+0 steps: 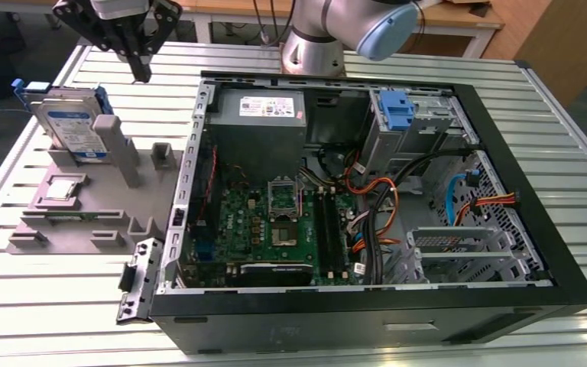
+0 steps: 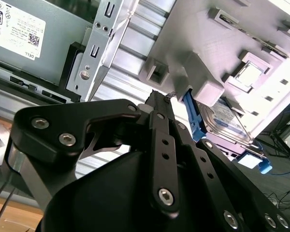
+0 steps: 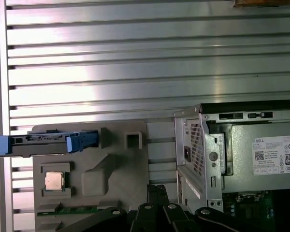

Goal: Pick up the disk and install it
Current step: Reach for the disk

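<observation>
The tool (image 1: 141, 73) is pinched shut, holding nothing, above the table (image 1: 559, 138) near the disk (image 1: 74, 126); grabbing needs it open

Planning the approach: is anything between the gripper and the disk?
Nothing visible does. The gripper hangs over the table near the disk, which stands upright in the grey holder with its top edge exposed.
</observation>
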{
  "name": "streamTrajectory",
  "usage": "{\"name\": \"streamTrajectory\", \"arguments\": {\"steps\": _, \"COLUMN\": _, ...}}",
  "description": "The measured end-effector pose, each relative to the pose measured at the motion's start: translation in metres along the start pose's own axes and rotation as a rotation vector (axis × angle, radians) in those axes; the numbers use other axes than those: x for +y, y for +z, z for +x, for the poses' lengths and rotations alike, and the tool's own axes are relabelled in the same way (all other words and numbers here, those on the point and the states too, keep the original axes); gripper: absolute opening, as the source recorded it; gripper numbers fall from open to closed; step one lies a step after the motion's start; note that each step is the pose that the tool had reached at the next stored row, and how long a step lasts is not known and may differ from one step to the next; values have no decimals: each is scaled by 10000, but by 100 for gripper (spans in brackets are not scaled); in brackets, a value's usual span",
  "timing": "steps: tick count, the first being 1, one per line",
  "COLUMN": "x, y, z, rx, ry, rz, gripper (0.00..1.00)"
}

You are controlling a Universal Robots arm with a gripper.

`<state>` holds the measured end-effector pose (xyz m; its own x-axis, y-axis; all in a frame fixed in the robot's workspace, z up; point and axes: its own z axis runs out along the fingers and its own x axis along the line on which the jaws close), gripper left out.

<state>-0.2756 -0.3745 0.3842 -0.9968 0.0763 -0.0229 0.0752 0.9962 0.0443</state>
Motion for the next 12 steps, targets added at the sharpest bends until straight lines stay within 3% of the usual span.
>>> {"name": "streamTrajectory", "arguments": {"steps": 12, "x": -1, "y": -1, "z": 16, "rx": 1, "ry": 0, "rz": 0, "gripper": 10}}
